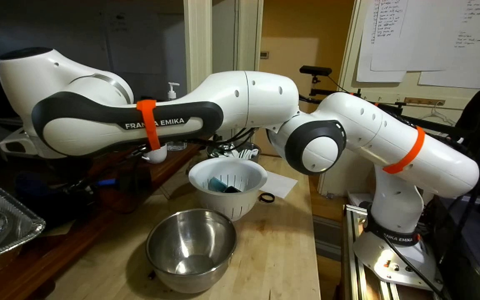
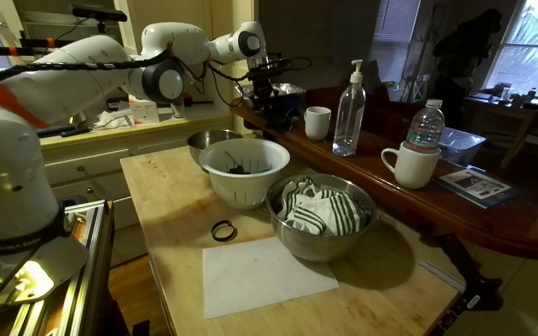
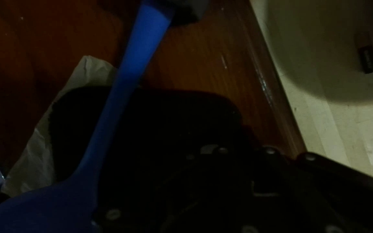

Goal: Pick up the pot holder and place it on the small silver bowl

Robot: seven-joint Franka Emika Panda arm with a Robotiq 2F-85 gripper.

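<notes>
The pot holder (image 3: 173, 113) is a flat, black pad with rounded corners. In the wrist view it lies on the dark wooden ledge, partly over crumpled pale paper, with a blue utensil (image 3: 118, 94) across its left part. The gripper (image 3: 244, 155) is very dark and overlaps the pad's lower right in that view; whether it touches the pad cannot be told. In an exterior view the gripper (image 2: 276, 119) is low over the ledge; its fingers are too dark to read. The small silver bowl (image 1: 219, 273) stands upright and empty on the light table; it also shows in an exterior view (image 2: 196, 149).
A white colander (image 1: 227, 204) with teal and dark items stands beside the silver bowl. A larger steel bowl (image 2: 315, 247) holds a striped towel. On the ledge are a foil tray (image 1: 19, 233), a mug (image 2: 317, 123), a pump bottle (image 2: 347, 121) and a mug holding a water bottle (image 2: 414, 168).
</notes>
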